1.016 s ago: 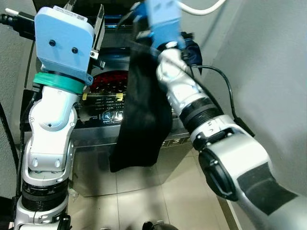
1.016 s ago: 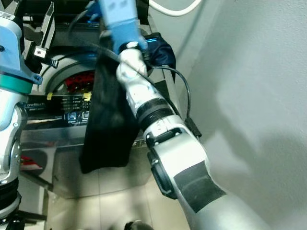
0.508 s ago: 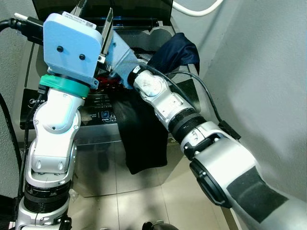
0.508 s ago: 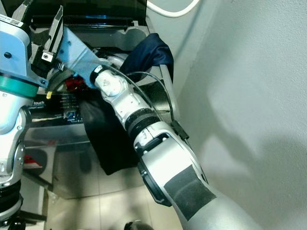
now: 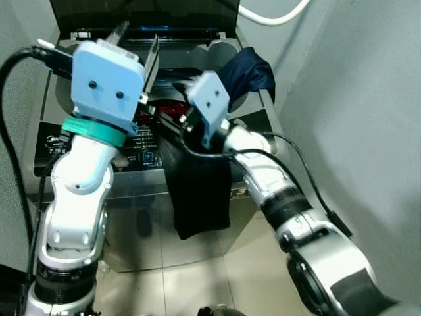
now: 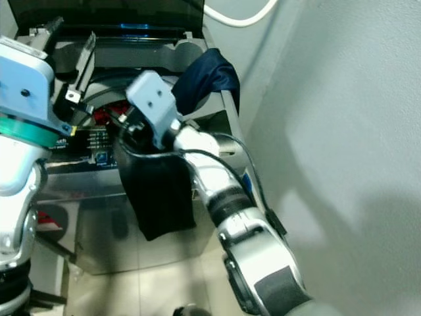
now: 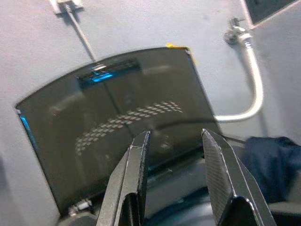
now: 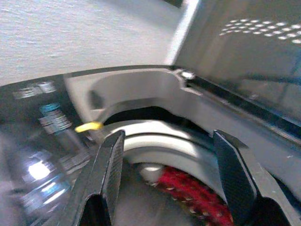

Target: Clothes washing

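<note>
I take the top-loading grey washing machine (image 5: 197,191) with its dark glass lid (image 7: 117,127) raised as my landmark. A black cloth garment (image 5: 197,191) hangs down the machine's front panel, its top edge caught at the drum rim. A dark navy garment (image 5: 247,72) lies bunched on the machine's back right corner, and red laundry (image 8: 188,195) sits inside the drum.

My right end effector (image 8: 164,183) hovers over the drum opening with fingers spread, holding nothing. My left end effector (image 7: 176,179) is raised toward the lid, fingers also spread and empty.

I judge the black garment isn't in yet. I'd grip near its top edge and lift high, so the tail clears the rim.
</note>
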Available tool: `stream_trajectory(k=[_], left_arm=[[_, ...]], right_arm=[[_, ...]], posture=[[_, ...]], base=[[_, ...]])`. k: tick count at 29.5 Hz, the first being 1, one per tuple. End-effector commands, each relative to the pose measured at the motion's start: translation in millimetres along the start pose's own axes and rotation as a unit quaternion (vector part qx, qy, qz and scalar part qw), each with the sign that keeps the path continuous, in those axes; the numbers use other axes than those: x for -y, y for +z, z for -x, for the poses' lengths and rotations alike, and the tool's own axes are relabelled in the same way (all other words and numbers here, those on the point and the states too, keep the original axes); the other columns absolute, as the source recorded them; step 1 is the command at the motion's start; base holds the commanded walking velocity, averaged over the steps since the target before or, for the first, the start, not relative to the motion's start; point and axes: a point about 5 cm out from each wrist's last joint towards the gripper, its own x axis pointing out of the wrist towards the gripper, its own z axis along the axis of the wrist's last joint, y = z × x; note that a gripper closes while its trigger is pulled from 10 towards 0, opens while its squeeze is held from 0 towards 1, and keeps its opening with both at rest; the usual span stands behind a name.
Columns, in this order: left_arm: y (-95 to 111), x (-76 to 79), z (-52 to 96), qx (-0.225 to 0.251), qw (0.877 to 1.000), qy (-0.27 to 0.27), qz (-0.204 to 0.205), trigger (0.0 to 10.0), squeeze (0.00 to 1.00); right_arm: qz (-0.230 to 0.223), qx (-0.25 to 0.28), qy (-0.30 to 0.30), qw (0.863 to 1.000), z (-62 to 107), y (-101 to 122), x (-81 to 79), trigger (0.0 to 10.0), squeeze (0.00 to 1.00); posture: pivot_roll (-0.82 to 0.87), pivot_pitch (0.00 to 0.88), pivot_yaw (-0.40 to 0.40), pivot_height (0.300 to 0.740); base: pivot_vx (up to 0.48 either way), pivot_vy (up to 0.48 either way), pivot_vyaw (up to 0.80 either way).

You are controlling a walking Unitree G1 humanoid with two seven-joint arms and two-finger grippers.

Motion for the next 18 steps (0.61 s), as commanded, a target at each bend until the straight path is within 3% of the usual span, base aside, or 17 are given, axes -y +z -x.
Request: stream_trajectory(k=[1,4,9,14,16,18], left_arm=[[3,5.9,6.0,-0.004,1.0,-0.023,0.016,10.0,0.0],[6,12.1,16.9,-0.018,0.996,-0.072,0.057,10.0,0.0],[10,8.3,22.6,-0.03,0.988,-0.117,0.092,10.0,0.0],[7,-4.4,32.7,-0.048,0.987,-0.137,0.073,10.0,0.0],[4,-13.3,40.6,-0.07,0.992,-0.099,0.04,10.0,0.0],[4,-14.7,42.2,-0.074,0.993,-0.086,0.034,10.0,0.0]], right_arm=[[-0.011,0.002,-0.001,1.0,8.1,-3,-6.0,10.0,0.0],[-0.008,0.003,-0.042,0.999,25.9,-7,-10.5,10.0,0.0],[-0.014,0.021,-0.062,0.998,36.1,-1,-14.9,10.0,0.0],[-0.016,0.021,-0.024,0.999,42.0,2,-28.5,10.0,0.0],[-0.016,0.014,0.016,1.0,44.7,3,-40.8,10.0,0.0],[-0.017,0.013,0.022,1.0,44.9,4,-43.4,10.0,0.0]], posture=[[0.12,0.089,-0.021,0.74],[0.12,0.09,-0.021,0.74],[0.13,0.093,-0.027,0.74],[0.13,0.093,-0.028,0.74],[0.14,0.093,-0.031,0.74],[0.14,0.093,-0.032,0.74]], base=[[0.0,0.0,0.0],[0.0,0.0,0.0],[0.0,0.0,0.0],[0.0,0.0,0.0],[0.0,0.0,0.0],[0.0,0.0,0.0]])
